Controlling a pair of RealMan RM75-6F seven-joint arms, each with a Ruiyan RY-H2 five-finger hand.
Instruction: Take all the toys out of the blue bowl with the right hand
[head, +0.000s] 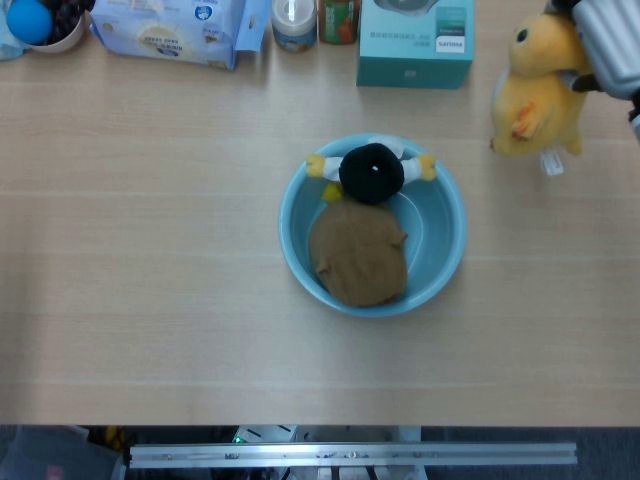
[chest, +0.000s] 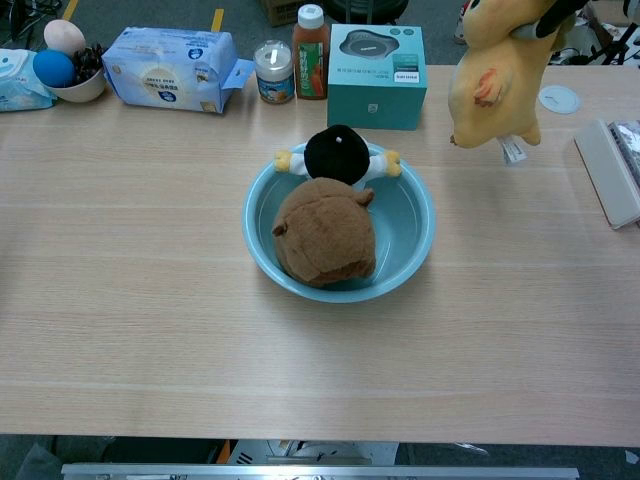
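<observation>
Right hand (head: 610, 40) grips yellow toy (head: 535, 90), clear of blue bowl (head: 440, 265), at its 2 o'clock. Fingers clamped around it. Brown toy (head: 357, 255) and black toy (head: 372, 172) remain inside.

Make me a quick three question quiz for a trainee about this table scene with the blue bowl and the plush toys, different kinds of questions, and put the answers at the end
1. True or false: the yellow plush toy lies inside the blue bowl.
2. How many toys are in the bowl right now?
3. Multiple choice: which toy sits nearer the teal box? A) brown plush toy B) black plush toy

Key
1. False. The right hand holds it up, clear of the bowl, off to the bowl's right.
2. Two: the brown one and the black one.
3. B. The black toy leans at the bowl's far rim, on the box side.
</observation>
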